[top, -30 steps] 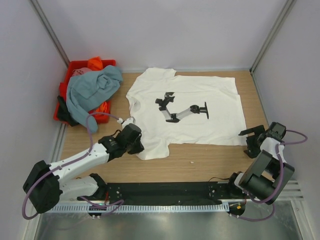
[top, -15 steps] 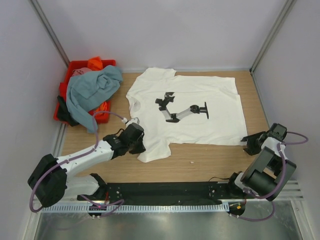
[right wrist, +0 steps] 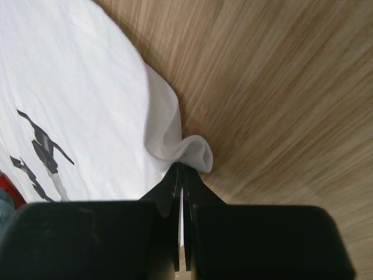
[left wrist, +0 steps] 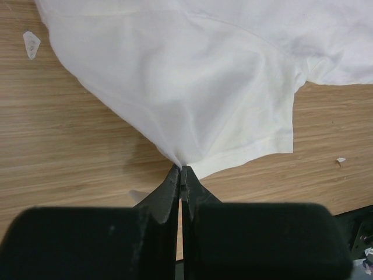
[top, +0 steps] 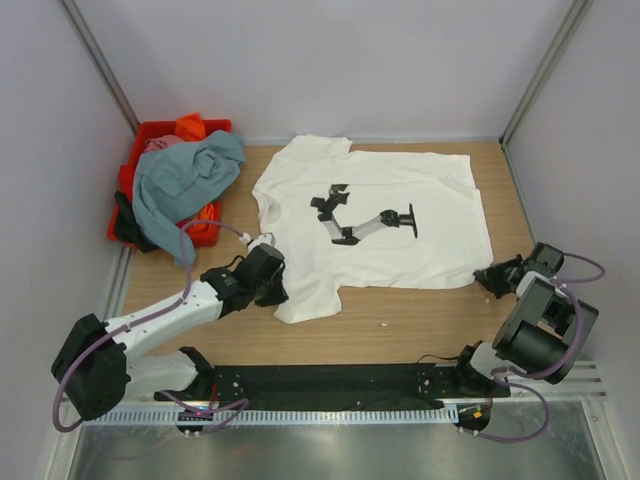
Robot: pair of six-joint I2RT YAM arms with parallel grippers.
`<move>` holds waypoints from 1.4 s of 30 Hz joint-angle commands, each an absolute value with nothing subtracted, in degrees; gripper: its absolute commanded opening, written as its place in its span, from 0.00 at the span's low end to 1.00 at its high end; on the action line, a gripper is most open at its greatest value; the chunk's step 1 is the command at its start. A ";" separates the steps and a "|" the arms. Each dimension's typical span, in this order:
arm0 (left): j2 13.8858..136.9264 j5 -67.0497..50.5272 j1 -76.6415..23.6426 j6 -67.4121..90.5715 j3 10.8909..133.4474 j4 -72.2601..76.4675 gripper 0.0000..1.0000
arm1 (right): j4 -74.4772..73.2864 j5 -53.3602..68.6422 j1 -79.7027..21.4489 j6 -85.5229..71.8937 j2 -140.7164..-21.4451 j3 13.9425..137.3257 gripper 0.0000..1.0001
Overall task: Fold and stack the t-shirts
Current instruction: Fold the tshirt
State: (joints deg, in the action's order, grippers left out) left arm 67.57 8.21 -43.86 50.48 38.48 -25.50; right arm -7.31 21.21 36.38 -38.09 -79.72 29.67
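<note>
A white t-shirt (top: 390,215) with a black chest print lies spread flat on the wooden table, collar to the left. My left gripper (top: 277,280) is shut on the cloth at the shirt's near left sleeve (left wrist: 233,105), the fabric pinched at its tips (left wrist: 182,167). At the near right corner, my right gripper (top: 487,278) is shut on the shirt's hem (right wrist: 192,149), which curls up in a small fold at the fingertips. More t-shirts, a grey-blue one (top: 185,180) on top of orange, pink and dark ones, are piled in the crate.
A red plastic crate (top: 130,170) stands at the back left of the table against the wall. White walls with metal posts close in the table on three sides. Small white scraps (top: 382,322) lie on the wood near the front.
My right gripper has moved left to the shirt's near right corner and closed on the hem. The left gripper has stayed shut on the sleeve, shifting only slightly.
</note>
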 commanded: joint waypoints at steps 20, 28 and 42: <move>52.46 15.38 -43.59 51.51 53.50 -50.18 0.00 | -30.94 19.94 35.60 -36.82 -51.58 37.35 0.02; 75.54 7.94 -37.03 41.50 73.35 -47.99 0.00 | -26.55 16.10 31.91 -42.17 -58.17 45.24 0.02; 110.90 2.03 -21.98 34.19 112.83 -59.23 0.00 | -24.17 9.15 19.51 -40.87 -88.32 66.17 0.01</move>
